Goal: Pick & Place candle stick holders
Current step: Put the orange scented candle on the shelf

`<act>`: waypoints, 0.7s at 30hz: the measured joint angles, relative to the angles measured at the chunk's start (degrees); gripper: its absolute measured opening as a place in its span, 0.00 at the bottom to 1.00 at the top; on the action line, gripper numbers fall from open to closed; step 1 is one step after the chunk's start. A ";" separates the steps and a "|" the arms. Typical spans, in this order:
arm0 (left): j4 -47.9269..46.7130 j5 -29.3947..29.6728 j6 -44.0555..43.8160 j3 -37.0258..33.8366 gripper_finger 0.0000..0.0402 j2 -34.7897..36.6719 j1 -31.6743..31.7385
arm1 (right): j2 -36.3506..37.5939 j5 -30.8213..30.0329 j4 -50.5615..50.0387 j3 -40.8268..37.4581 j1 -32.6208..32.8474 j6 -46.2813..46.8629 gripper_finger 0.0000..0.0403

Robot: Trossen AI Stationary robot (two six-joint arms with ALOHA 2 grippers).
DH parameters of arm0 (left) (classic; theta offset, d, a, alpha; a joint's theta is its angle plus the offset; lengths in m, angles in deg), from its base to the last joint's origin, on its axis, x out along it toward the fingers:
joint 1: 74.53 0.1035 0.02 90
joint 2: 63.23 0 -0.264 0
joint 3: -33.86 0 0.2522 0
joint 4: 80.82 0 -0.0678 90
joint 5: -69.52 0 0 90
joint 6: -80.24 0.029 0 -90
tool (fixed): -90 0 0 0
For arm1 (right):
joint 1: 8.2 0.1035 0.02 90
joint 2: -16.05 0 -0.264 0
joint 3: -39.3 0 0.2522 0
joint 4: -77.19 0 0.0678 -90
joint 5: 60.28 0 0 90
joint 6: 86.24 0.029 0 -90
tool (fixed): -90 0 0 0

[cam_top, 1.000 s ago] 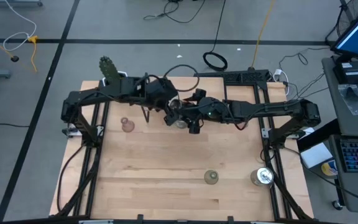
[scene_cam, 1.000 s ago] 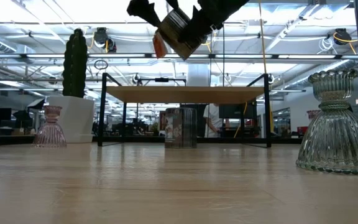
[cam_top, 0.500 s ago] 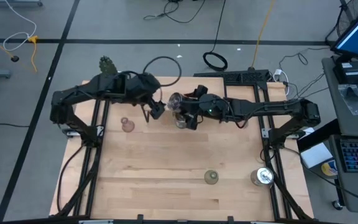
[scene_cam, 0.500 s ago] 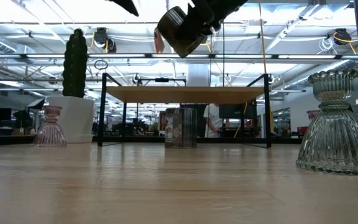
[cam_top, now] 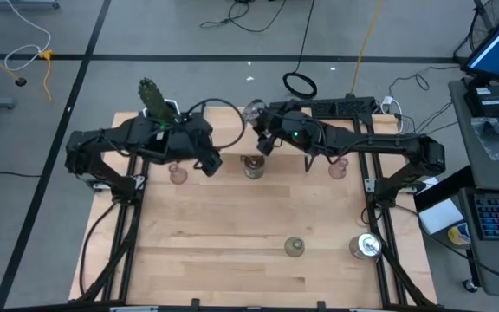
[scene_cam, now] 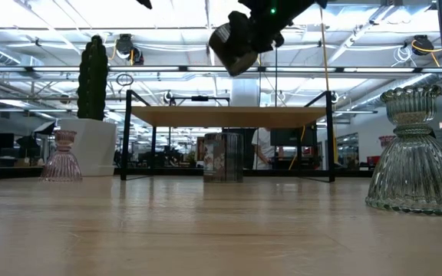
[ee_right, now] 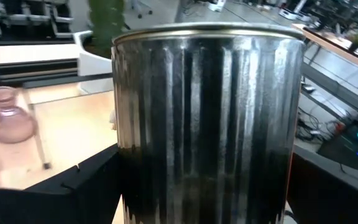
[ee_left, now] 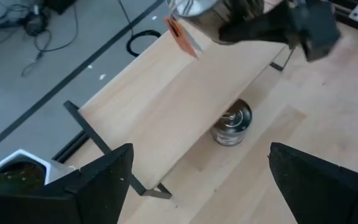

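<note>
My right gripper [cam_top: 259,126] is shut on a silvery ribbed cylinder holder [cam_top: 252,111], high above the raised wooden shelf [scene_cam: 229,116] at the table's far side. My left gripper [cam_top: 209,164] is open and empty, left of a second silvery cylinder [cam_top: 252,166] that stands on its base on the table under the shelf [ee_left: 232,123]. A pinkish glass holder [cam_top: 178,174] stands at the left, another [cam_top: 338,166] at the right. An olive-green holder [cam_top: 294,248] and a third silvery cylinder [cam_top: 366,247] stand near the front. My right gripper pinches the cylinder's ribbed side wall [ee_right: 207,124] between its two fingers [ee_right: 73,186], one on each side. The fingers come about level from the table's right. The cylinder is lifted clear and tilted [scene_cam: 232,47], with an orange tag [ee_left: 180,34] hanging from it.
A cactus [cam_top: 152,95] in a white pot [scene_cam: 90,146] stands at the far left corner. The shelf's black frame legs [scene_cam: 126,134] stand on the table. Bare wood lies in the middle and near part [cam_top: 232,234]. Cables lie on the floor beyond.
My left gripper has drawn away from the held cylinder, toward the table's left edge. My right gripper has kept the cylinder and carried it up and toward the far edge, over the shelf; the cylinder has stayed tilted.
</note>
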 joint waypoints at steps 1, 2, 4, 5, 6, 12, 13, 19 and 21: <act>-0.03 0.73 -0.87 -0.53 0.93 0.02 -0.57 | 0.00 -0.04 -0.02 0.00 -0.60 0.00 0.87; -0.02 1.33 -1.78 -1.22 0.93 0.01 -1.11 | 0.00 -0.13 -0.02 0.00 -1.17 0.00 0.87; 0.07 2.05 -3.38 -2.95 0.94 0.21 -2.21 | 0.00 -1.58 0.00 0.00 -2.11 -0.02 0.87; 0.24 2.08 -4.04 -4.09 0.95 0.44 -2.76 | 0.00 -2.51 0.17 -0.11 -2.61 -0.02 0.87; 0.47 2.08 -4.79 -5.26 0.95 0.75 -3.14 | 0.00 -3.31 0.57 -0.42 -3.00 -0.03 0.87; 4.75 2.22 -11.29 -14.68 0.95 3.97 -4.98 | 0.93 -4.35 1.39 -2.53 -5.09 0.19 0.87; 5.72 2.20 -12.13 -16.28 0.94 5.01 -5.30 | 1.13 -4.41 2.71 -3.22 -5.24 0.40 0.87; 14.31 2.28 -14.72 -26.28 0.92 11.68 -6.84 | 5.34 -4.25 15.55 -13.48 -6.43 5.21 0.87; 18.04 2.32 -14.72 -29.05 0.92 13.91 -7.06 | 7.08 -4.51 21.94 -18.22 -7.03 7.46 0.87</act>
